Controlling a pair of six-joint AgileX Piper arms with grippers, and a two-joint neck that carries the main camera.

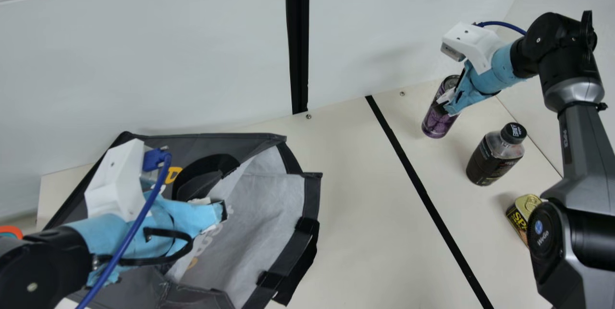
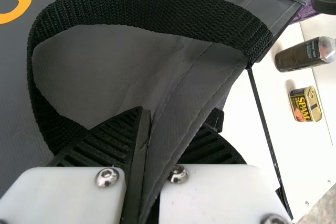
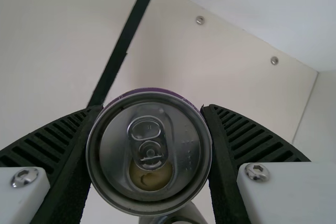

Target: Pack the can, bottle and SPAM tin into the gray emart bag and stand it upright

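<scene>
In the main view my left gripper [image 1: 222, 209] is at the rim of the gray bag [image 1: 259, 213], which lies on its side, mouth toward the table's middle. The left wrist view shows the gripper [image 2: 144, 156] shut on the bag's edge [image 2: 194, 87], beside the strap. My right gripper [image 1: 447, 105] holds the purple can [image 1: 436, 124] around its sides; in the right wrist view the gripper [image 3: 149, 156] has the can's top [image 3: 149, 153] between its fingers. The dark bottle [image 1: 495, 157] stands nearer the front, and the SPAM tin [image 1: 520, 213] sits nearer still, partly behind my right arm.
A black strip [image 1: 423, 193] runs across the cream table [image 1: 365, 232] between bag and goods. The white wall [image 1: 168, 59] rises along the back edge. Part of an orange object [image 1: 10, 231] shows at the far left.
</scene>
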